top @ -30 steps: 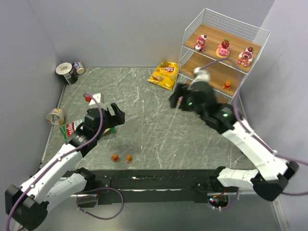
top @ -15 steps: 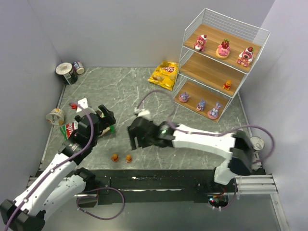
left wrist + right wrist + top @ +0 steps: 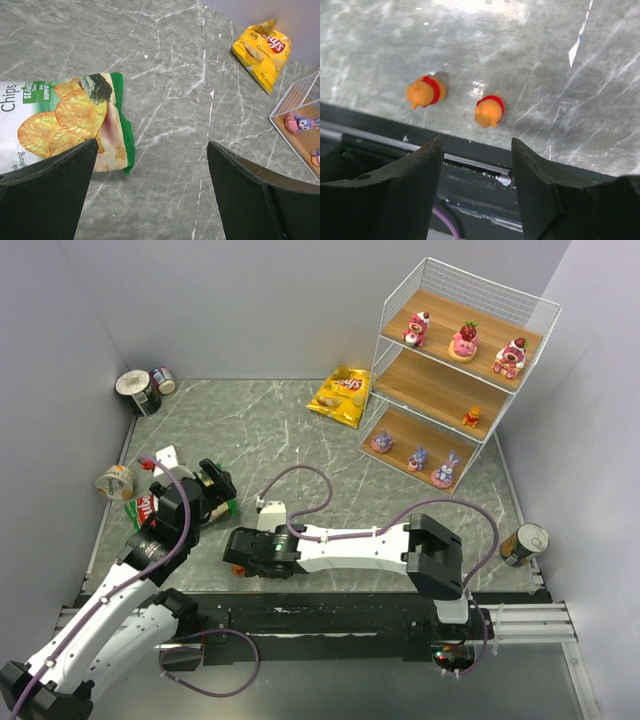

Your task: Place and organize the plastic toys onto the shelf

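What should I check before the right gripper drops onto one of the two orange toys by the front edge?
1. Open right gripper: ok, fingers apart.
2. Target lined up: ok, one orange toy sits ahead of the gap between the fingers.
3. Gap to the other orange toy: ok, they lie apart.
4. Target upright: cannot tell.
5. Room on the shelf: ok, bare wood beside the shelved orange toy on the middle board.
6. Path clear of the left gripper: ok, it is open over the green chip bag.
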